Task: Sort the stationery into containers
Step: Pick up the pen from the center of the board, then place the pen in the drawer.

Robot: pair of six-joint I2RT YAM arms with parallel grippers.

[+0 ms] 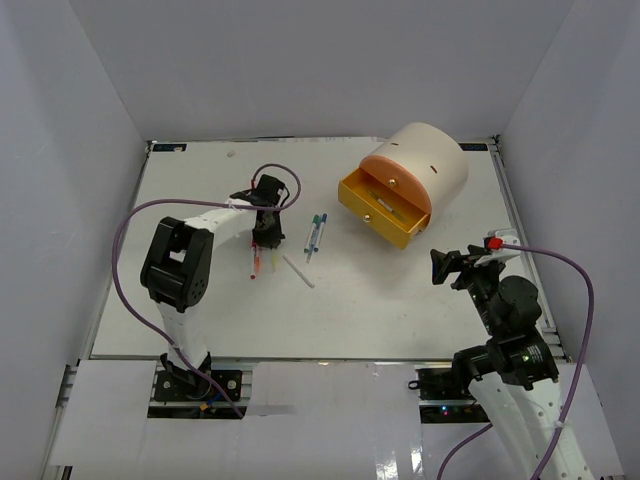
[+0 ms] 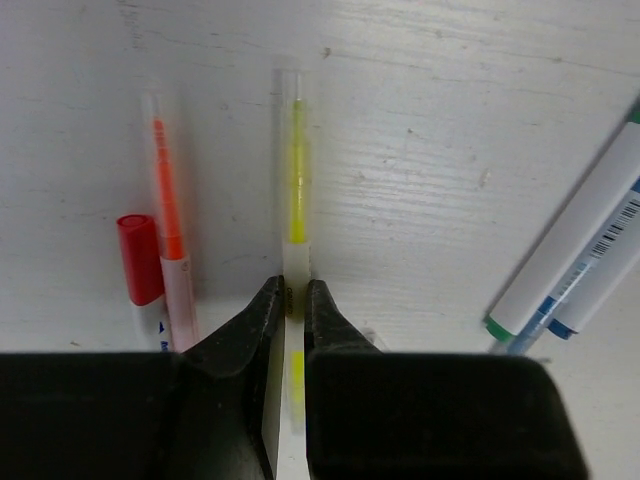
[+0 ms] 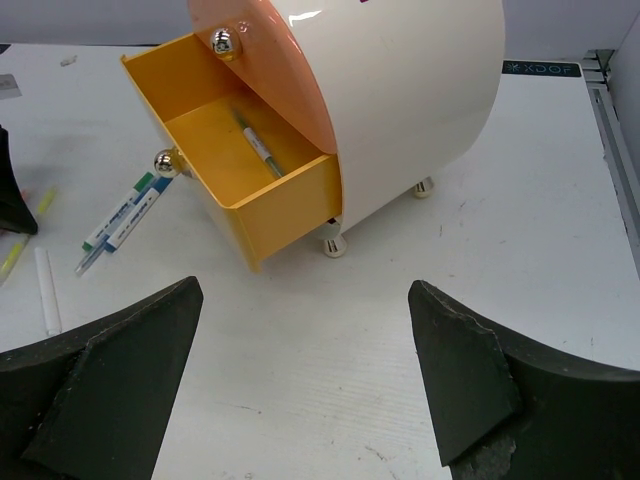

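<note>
My left gripper (image 2: 288, 298) is clenched on the yellow pen (image 2: 296, 170), which lies on the table (image 2: 450, 150) beside an orange pen (image 2: 167, 205) (right gripper (image 3: 303, 300) released). The barrel is thin, so I judge it could swivel or slip on lifting.

Overhead view, close wrist views, all sharing teal pens (image 1: 315, 236)

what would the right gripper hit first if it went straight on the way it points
The right gripper would likely meet the open yellow drawer first, at its near wall; nothing shows in between, though depth is unclear.
</note>
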